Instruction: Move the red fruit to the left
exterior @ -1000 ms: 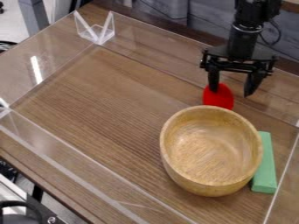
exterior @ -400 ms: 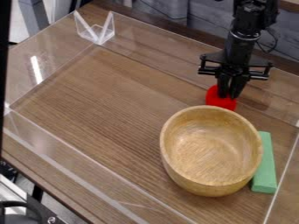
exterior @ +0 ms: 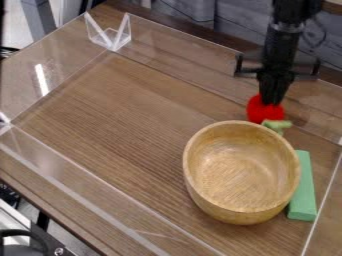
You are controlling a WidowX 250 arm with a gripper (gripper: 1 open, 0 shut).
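The red fruit (exterior: pixel 262 108) is small, with a green leafy bit showing at its lower right. It hangs just above the wooden table, behind the far rim of the wooden bowl (exterior: pixel 195 160). My gripper (exterior: pixel 271 97) points straight down at the back right. Its black fingers are closed together on the top of the fruit.
The wide wooden bowl sits at the front right with a flat light-green bar (exterior: pixel 303 186) along its right side. Clear acrylic walls ring the table, and a small clear stand (exterior: pixel 110 34) is at the back left. Bare wood stretches to the left of the bowl.
The fingers were spread wide over the fruit, then closed on it. The gripper has risen a little and the fruit has come up with it.
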